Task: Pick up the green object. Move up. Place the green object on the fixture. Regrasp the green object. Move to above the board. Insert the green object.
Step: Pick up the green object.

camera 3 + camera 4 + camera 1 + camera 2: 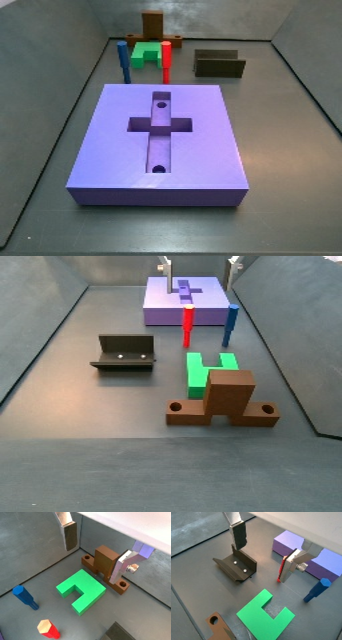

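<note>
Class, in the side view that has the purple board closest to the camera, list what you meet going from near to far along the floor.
Board → blue peg → green object → wooden stand. The hand is out of this view; in a wrist view it hangs above the floor.

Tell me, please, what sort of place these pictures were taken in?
Probably a real robot test cell rather than a simulated one: a bare grey walled floor holds flat-coloured assembly pieces, the purple board with its cross cutout, the green object and the dark fixture. The gripper hangs open above them.

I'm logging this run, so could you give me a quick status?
Gripper open, above the floor, holding nothing. Green object flat on the floor, ungrasped. Red peg and blue peg stand close by.
</note>
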Motion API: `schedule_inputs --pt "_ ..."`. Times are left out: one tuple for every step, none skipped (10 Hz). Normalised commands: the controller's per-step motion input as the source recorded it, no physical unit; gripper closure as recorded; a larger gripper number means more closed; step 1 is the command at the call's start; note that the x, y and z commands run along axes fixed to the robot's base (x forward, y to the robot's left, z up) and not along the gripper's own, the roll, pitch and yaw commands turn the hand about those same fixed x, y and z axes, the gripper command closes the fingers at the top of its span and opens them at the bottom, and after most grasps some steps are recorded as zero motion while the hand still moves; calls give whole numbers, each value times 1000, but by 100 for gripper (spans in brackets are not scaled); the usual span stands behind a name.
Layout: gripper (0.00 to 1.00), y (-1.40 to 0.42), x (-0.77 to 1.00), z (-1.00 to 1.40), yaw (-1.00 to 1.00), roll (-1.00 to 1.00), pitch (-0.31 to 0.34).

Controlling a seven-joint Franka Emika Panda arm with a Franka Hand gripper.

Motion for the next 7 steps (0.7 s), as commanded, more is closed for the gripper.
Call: schedule_inputs --pt "0 0 0 -46 0 0 -24" --pt "0 -51 309 -11 -57 0 57" --pt "0 -89 151 -557 -91 0 -114" --pt "0 -74 77 -860 -94 -46 -183" --pt "0 -60 49 -906 -46 -16 -184" --pt "0 -71 0 -934 -74 -7 -174" --pt "0 -103 0 -920 -111 -7 -184"
